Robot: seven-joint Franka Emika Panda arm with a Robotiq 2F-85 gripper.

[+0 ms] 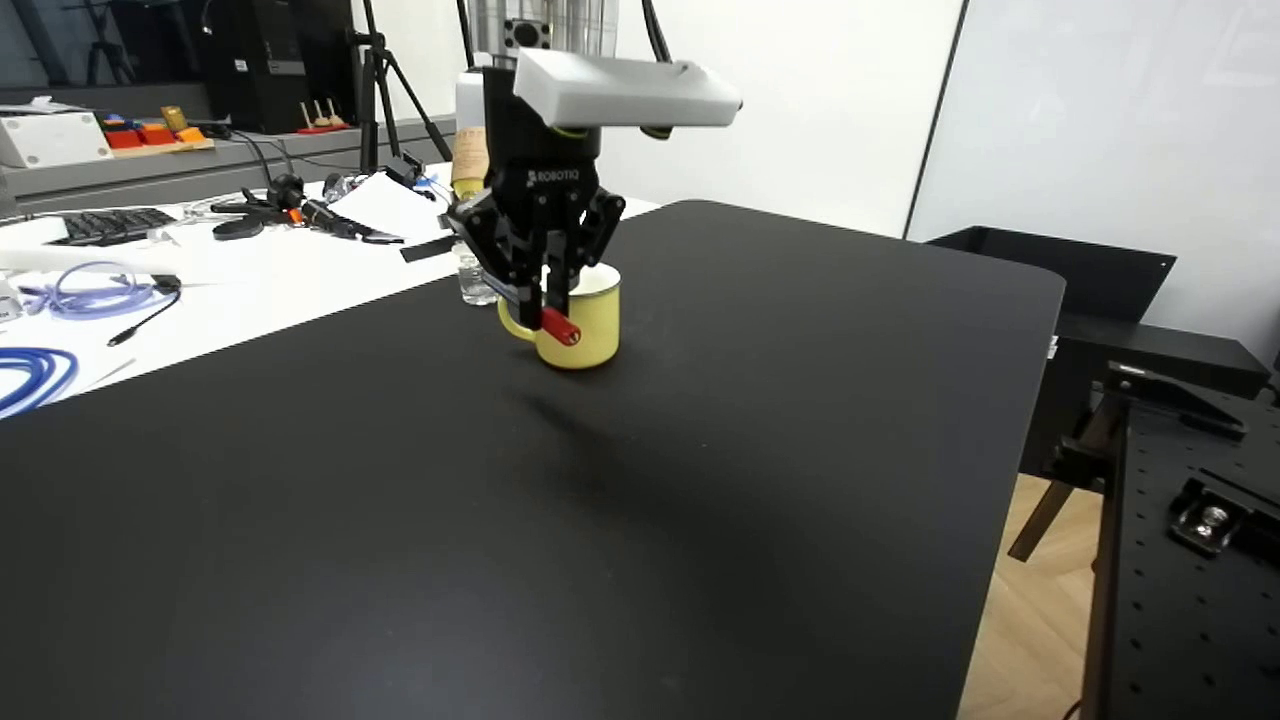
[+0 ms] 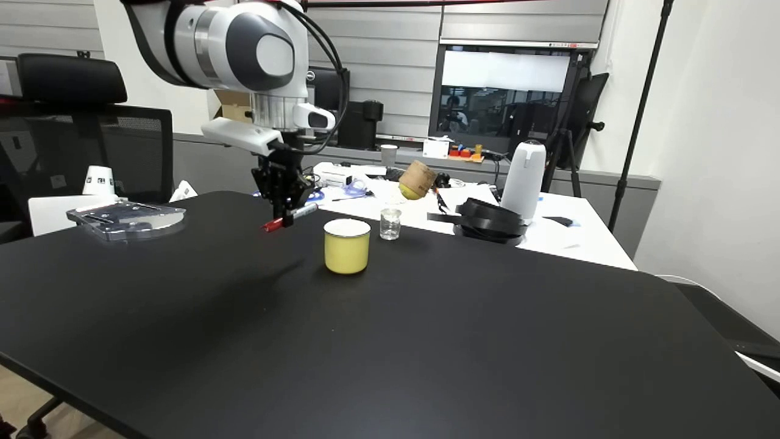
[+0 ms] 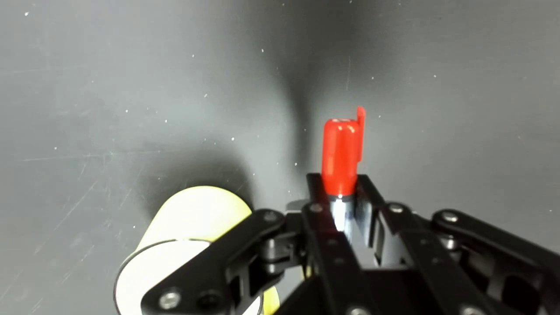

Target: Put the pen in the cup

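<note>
The pen (image 3: 340, 168) is clamped snug between the fingers (image 3: 317, 221), up off the worktop (image 2: 487, 341); in the wrist view its red end pokes out past them toward 12 o'clock, yellow mug (image 3: 192, 218) around their 8; from over here, in an exterior view, the mug's at the pen's 4 o'clock, glass jar (image 2: 390, 225) near it at 2.

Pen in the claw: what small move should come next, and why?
Probably ease the claw sideways and slightly up toward the cup. The pen is gripped clear of the table, but it lies beside the cup, not over its opening.
</note>
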